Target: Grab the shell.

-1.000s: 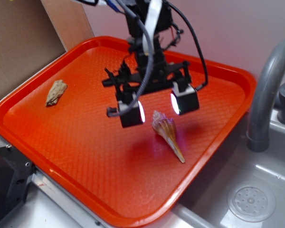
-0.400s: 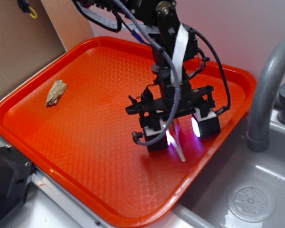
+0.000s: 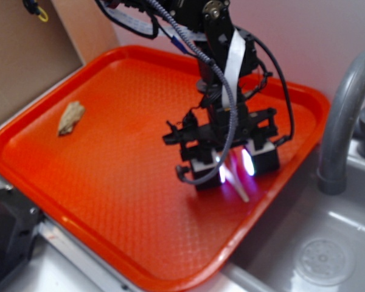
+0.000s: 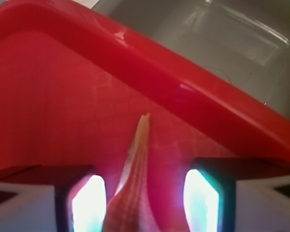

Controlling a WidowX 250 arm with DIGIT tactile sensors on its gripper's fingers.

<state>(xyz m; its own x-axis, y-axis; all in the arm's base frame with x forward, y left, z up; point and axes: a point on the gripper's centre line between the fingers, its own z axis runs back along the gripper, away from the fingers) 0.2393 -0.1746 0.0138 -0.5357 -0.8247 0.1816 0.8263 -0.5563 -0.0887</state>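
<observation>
The shell [image 4: 133, 188] lies on the red tray [image 3: 109, 152] near its sink-side rim, between the fingers of the tool [image 3: 234, 173], its long tail pointing straight out ahead; the fingers stand apart, not gripping it

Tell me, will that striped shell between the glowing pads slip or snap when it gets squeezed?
Probably stiff, not floppy: the shell keeps a rigid tapering shape. Its smooth, narrowing surface may slide out from the pads of the end effector. The thin tail tip looks like the most fragile part. It could roll on the tray.
</observation>
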